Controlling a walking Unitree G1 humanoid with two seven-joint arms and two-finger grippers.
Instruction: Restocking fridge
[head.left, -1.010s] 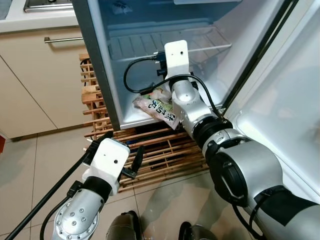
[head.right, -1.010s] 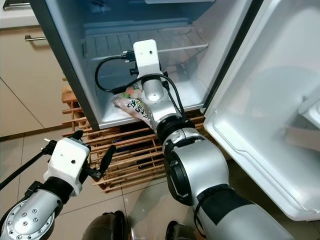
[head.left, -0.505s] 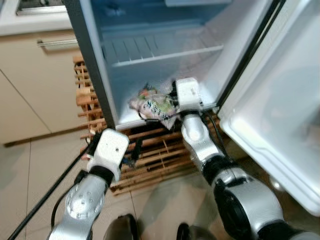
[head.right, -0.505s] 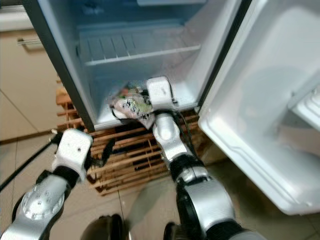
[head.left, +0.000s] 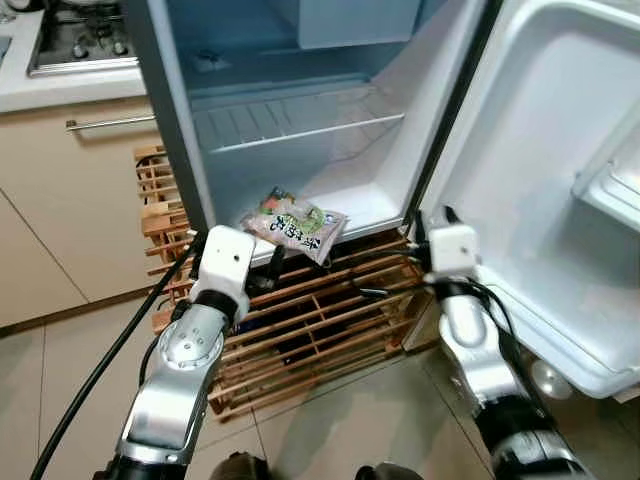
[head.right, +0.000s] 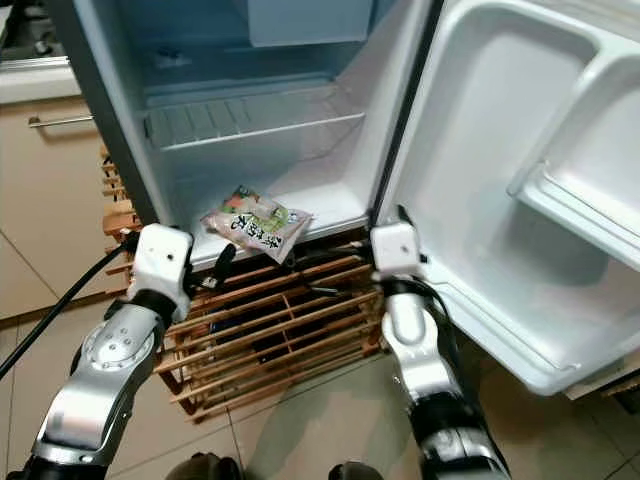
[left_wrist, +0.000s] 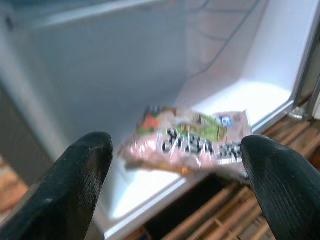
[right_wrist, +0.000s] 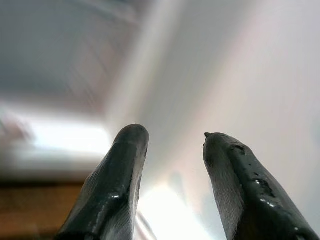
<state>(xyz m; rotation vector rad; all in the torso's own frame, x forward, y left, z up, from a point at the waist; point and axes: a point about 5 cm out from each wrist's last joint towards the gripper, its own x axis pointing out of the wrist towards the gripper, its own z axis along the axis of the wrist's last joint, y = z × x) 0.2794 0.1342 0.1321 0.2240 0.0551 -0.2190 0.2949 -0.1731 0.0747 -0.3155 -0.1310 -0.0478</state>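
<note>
A pink-and-green food packet (head.left: 293, 222) lies flat on the floor of the open fridge (head.left: 370, 200), one corner hanging over the front lip. My left gripper (head.left: 236, 248) is open just in front of that lip, low and to the left. In the left wrist view the packet (left_wrist: 192, 140) sits beyond the wide-apart fingertips (left_wrist: 87, 160), apart from them. My right gripper (head.left: 435, 220) is open and empty beside the fridge's lower right corner, at the door hinge. Its two fingers (right_wrist: 125, 165) stand apart against white plastic.
The fridge door (head.left: 540, 150) swings wide on the right, with a door shelf (head.left: 615, 190). A wire shelf (head.left: 300, 125) spans the fridge above the packet. A wooden slatted rack (head.left: 320, 320) lies under the fridge. Beige cabinets (head.left: 60, 200) and a hob (head.left: 75, 40) are on the left.
My right gripper has let go of the packet and drawn out of the fridge, rightward to the hinge. The packet stays on the fridge floor. The camera has pulled back.
</note>
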